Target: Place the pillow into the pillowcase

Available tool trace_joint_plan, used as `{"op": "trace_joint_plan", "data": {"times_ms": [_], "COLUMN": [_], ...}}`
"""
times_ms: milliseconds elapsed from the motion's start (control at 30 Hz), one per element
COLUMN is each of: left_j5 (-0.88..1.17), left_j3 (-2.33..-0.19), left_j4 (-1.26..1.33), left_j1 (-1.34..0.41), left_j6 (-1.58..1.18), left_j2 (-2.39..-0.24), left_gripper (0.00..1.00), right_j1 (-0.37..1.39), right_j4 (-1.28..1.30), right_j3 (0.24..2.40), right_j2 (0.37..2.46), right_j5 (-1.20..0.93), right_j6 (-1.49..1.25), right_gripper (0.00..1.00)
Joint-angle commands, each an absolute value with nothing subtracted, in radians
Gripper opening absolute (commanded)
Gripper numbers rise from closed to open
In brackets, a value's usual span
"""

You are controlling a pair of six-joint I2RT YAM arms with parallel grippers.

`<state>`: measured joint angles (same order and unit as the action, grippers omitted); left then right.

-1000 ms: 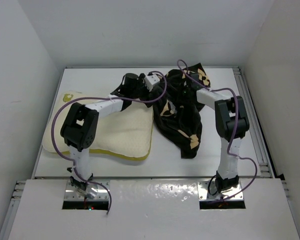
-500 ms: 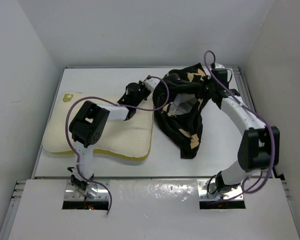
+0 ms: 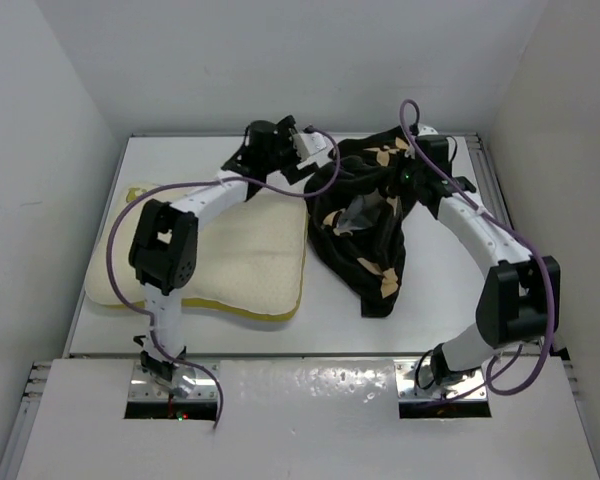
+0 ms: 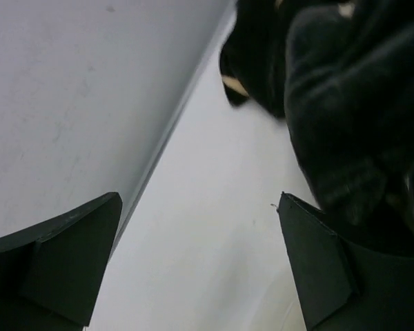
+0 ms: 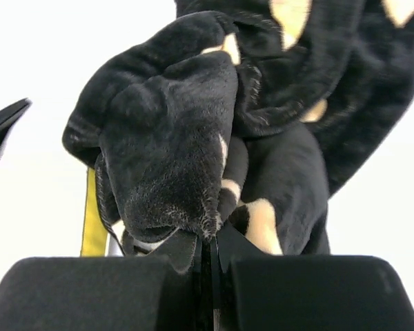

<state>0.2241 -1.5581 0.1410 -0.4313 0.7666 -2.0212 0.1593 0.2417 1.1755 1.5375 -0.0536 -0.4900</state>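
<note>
Pillowcase (image 3: 365, 225) lies bunched at the far right, beside the pillow (image 3: 230, 265) on the left, which is not yet inside it. The left gripper (image 4: 200, 207) has just let go and moved farther away, its jaws wide and empty, so the opening is held only by the right gripper. The right gripper (image 5: 214, 245) stays clamped on a fold, a pinch confirmed only by its own wrist view.

A white table (image 3: 195, 160) stood enclosed by plain white walls (image 3: 280, 60) on three sides. Even light fell across it, with faint shadows.
</note>
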Motion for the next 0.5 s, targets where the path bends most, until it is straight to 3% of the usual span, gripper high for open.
{"op": "trace_joint_plan", "data": {"times_ms": [0,33,167,333,467], "left_j5": [0.546,0.557,0.523,0.505,0.274], "left_j3": [-1.681,-1.699,-1.752,-1.661,-1.606], "left_j4": [-0.468,-0.647,-0.877,-0.677,-0.527], "left_j1": [-0.304,-0.287,-0.197,-0.042,0.134], "left_j6": [1.114,1.244,1.370,1.084,0.803], "left_j2": [-1.965,-1.980,-2.006,-1.910,-1.868], "left_gripper": [0.98,1.00,1.00,1.00,1.00], "right_j1": [0.179,0.184,0.209,0.225,0.247], "right_j4": [0.215,0.212,0.186,0.178,0.183], "right_j3": [1.242,1.241,1.209,1.190,1.180], "right_j2": [1.575,1.578,1.565,1.565,1.571], "right_j5": [-0.097,-0.097,-0.091,-0.086,-0.084], "right_j6": [-0.505,-0.506,-0.506,-0.511,-0.512], "right_gripper": [0.00,0.00,0.00,0.00,0.00]}}
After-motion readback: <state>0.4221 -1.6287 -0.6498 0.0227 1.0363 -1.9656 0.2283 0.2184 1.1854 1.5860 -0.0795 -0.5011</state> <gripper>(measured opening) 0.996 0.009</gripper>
